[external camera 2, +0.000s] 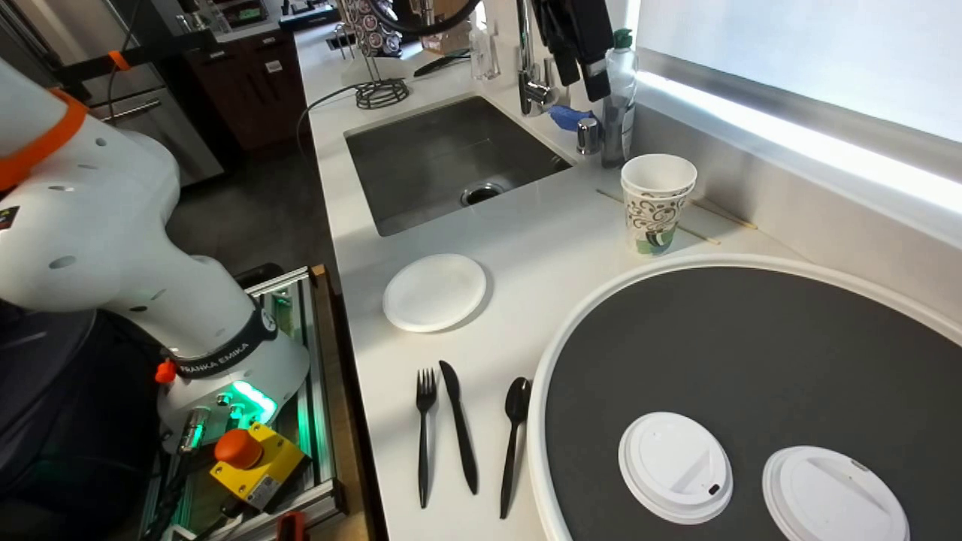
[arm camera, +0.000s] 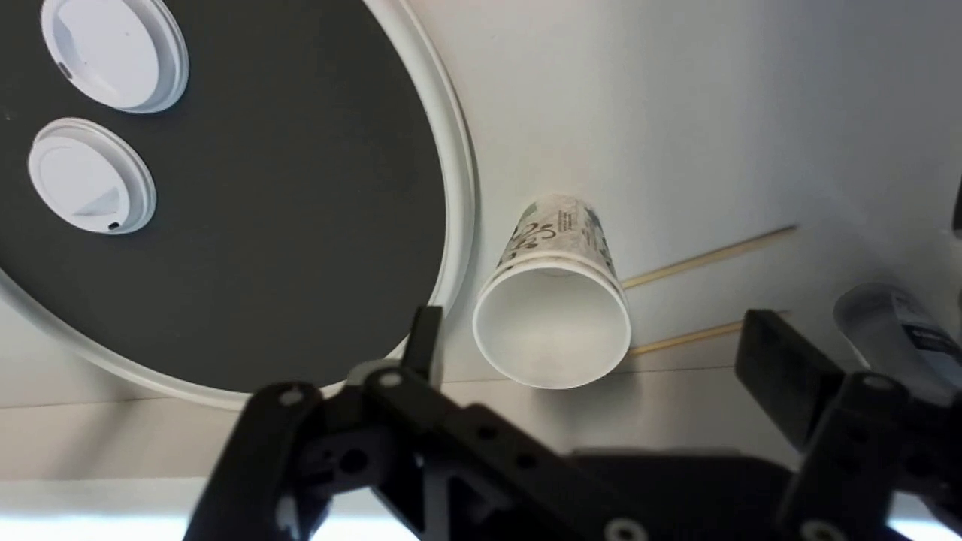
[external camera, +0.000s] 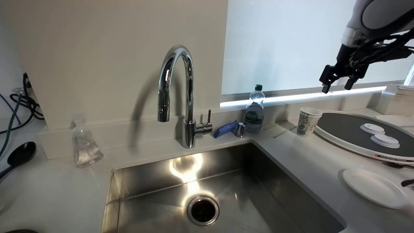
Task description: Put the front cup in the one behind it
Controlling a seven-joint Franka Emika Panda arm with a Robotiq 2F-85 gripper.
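Note:
Two white paper cups with a brown and green leaf print stand nested upright on the counter. The inner cup (external camera 2: 659,174) shows its rim and open mouth just above the rim of the outer cup (external camera 2: 652,224). The stack of cups also shows in an exterior view (external camera: 309,123) and in the wrist view (arm camera: 560,233), where I look down into the inner cup. My gripper (arm camera: 592,327) is open and empty, above and apart from the cups. It also shows in both exterior views (external camera: 337,87) (external camera 2: 585,84).
A round grey board with a white rim (external camera 2: 560,338) lies beside the cups, with two white lids (external camera 2: 675,467) on it. Thin wooden sticks (arm camera: 706,259), a soap bottle (external camera: 254,115) and a sink (external camera 2: 391,180) are nearby. A plate (external camera 2: 434,293) and black cutlery (external camera 2: 458,428) lie on the counter.

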